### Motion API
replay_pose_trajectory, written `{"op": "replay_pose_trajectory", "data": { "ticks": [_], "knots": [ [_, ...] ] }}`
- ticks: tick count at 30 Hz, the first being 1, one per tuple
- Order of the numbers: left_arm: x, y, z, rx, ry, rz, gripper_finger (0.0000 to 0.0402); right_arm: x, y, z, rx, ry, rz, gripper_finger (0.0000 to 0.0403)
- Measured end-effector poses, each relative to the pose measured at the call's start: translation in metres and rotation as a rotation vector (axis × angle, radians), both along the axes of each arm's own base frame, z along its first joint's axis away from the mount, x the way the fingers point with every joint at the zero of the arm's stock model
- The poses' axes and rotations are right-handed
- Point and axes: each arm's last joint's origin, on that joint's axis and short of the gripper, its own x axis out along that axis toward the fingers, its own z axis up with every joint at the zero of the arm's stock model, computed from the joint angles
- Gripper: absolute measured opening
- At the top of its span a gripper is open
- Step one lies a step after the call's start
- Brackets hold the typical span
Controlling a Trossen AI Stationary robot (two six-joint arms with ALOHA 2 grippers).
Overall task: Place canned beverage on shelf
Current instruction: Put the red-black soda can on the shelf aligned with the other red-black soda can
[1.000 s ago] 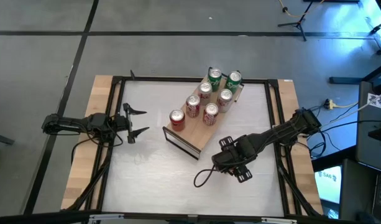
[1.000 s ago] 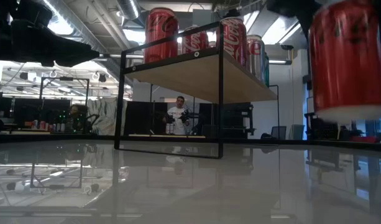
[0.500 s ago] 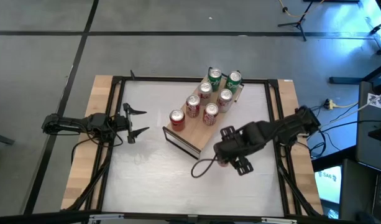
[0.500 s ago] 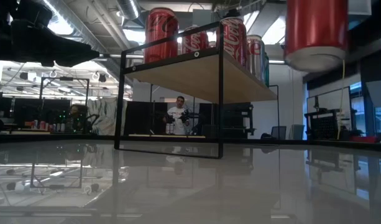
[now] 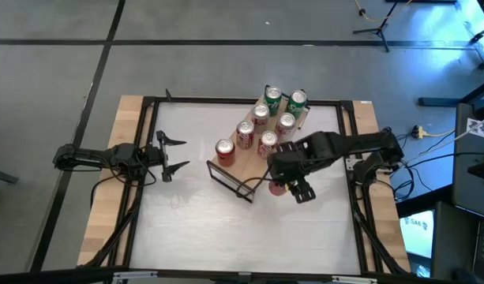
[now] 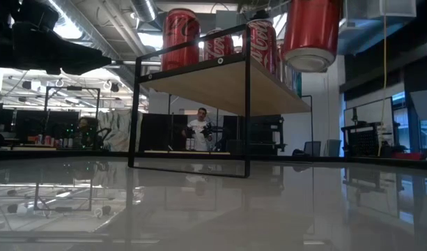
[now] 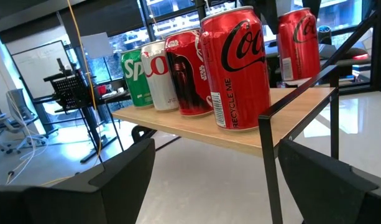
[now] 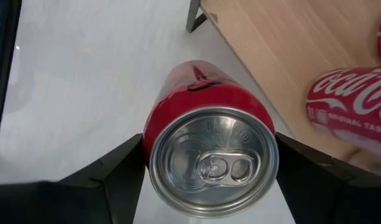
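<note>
The shelf is a light-wood board in a dark metal frame, standing slantwise at the table's middle. Several cans stand upright on it, red ones and two green ones. My right gripper hangs beside the shelf's near right side, shut on a red can. In the low view that can hangs at about the height of the board. My left gripper waits open at the table's left, pointing level at the shelf. My right gripper pinches the red can's side wall just under its top rim between its two fingers, one on each side. The fingers come from above, pointing down. The can hangs upright below them, its bottom clear of the table.
The white tabletop lies bare in front of the shelf, inside a dark rail frame. A cable loops from the right arm near the shelf's near end. Beyond the table, a person stands in the room.
My right gripper has risen and gone toward the table's far edge and a little left, up to the shelf's near right side. It has carried the red can from near table height to about the level of the board. The can has stayed upright.
</note>
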Motion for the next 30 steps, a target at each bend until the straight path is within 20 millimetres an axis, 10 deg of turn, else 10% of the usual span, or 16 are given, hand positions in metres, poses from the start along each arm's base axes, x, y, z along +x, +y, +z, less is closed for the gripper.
{"op": "replay_pose_trajectory", "data": {
  "ticks": [30],
  "knots": [
    [0.0, 0.0, 0.0, 0.0, 0.0, 0.0, 0.033, 0.003, -0.022, 0.015, -0.002, -0.065, -0.019, 0.0301]
  ]
}}
